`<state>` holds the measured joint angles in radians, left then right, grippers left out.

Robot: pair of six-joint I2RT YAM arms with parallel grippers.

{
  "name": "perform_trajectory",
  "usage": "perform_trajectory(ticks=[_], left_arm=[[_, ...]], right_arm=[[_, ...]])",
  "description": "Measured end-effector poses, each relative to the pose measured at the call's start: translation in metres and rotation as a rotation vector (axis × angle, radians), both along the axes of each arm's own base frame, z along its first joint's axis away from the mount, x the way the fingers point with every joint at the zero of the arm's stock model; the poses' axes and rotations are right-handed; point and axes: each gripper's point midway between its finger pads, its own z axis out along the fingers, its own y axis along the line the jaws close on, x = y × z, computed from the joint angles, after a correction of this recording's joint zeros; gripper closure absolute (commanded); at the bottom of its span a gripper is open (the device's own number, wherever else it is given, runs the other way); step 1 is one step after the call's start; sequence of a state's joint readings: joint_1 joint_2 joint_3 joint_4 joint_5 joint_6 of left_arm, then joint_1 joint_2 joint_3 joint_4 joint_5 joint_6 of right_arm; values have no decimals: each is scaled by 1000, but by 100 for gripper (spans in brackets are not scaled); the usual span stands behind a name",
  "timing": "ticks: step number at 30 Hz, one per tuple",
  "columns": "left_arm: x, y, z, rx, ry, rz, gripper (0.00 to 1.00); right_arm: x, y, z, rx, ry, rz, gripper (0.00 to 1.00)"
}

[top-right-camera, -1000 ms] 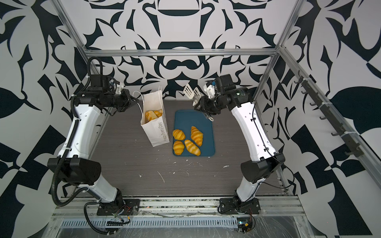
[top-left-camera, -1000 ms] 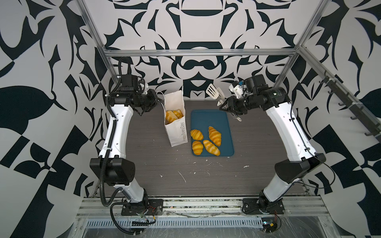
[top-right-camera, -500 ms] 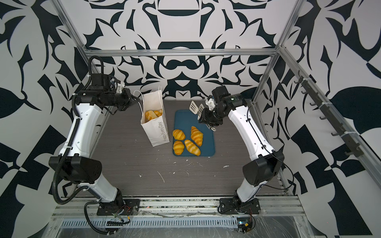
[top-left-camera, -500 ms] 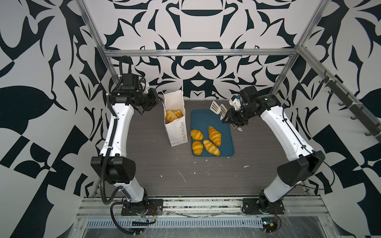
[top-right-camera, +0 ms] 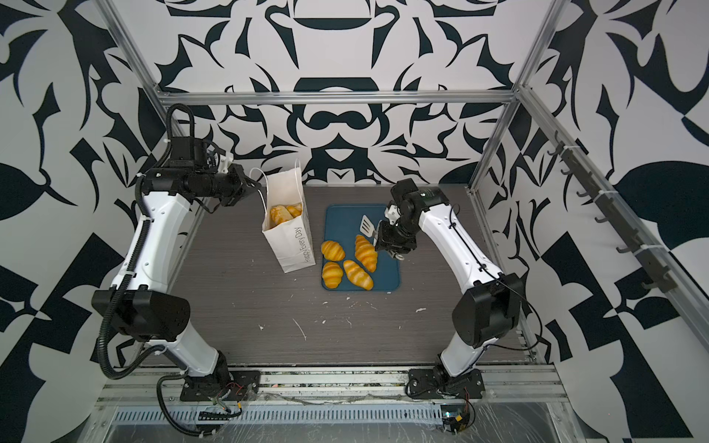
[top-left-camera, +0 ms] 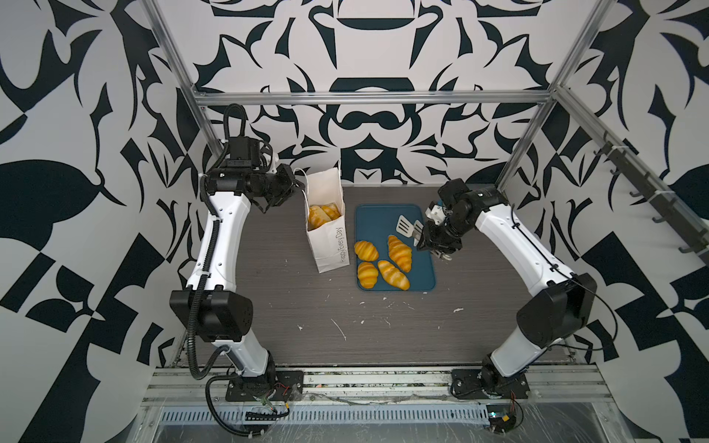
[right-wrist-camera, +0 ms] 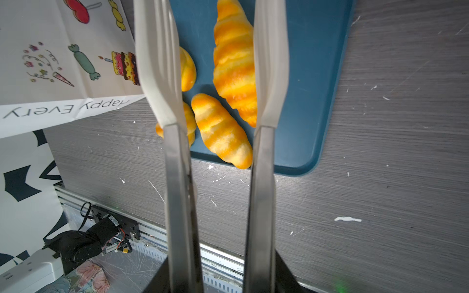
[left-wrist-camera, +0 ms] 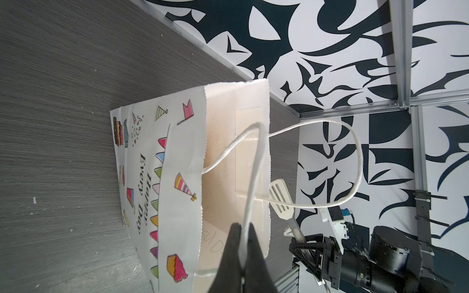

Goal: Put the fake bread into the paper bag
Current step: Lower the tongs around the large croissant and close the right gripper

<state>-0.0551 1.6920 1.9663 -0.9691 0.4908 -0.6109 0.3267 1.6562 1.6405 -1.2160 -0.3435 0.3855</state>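
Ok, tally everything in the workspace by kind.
Fake bread on the blue tray: 4
Fake bread showing inside the paper bag: 2, maybe more hidden
Paper bag: 1
Blue tray: 1
Tongs: 1
Total: 9

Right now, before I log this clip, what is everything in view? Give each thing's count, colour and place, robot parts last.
paper bag: one, white with colourful party drawings, upright on the table, left of the tray in both top views
fake bread in the bag: at least two visible, golden-orange, inside the open bag
fake bread on the tray: four, golden-orange with pale stripes, on the tray's near half
tray: one, blue, flat on the table
tongs: one pair, metal arms, white slotted tips, apart and empty above the tray
table: one, dark grey wood grain
scraps: several, white, scattered on the table
left gripper: black, shut on the bag's white cord handle
right gripper: black, holding the tongs
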Motion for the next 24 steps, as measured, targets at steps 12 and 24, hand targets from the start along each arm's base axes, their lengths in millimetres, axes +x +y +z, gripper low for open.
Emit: perform_trajectory(ticks=[12,24], left_arm=[[-1,-3,0,0,1,-6,100],[-1,-3,0,0,1,-6,100]], right_arm=[[-15,-7,-27,-40,80,-3,54],[-19,-8,-35,-42,105,-9,52]])
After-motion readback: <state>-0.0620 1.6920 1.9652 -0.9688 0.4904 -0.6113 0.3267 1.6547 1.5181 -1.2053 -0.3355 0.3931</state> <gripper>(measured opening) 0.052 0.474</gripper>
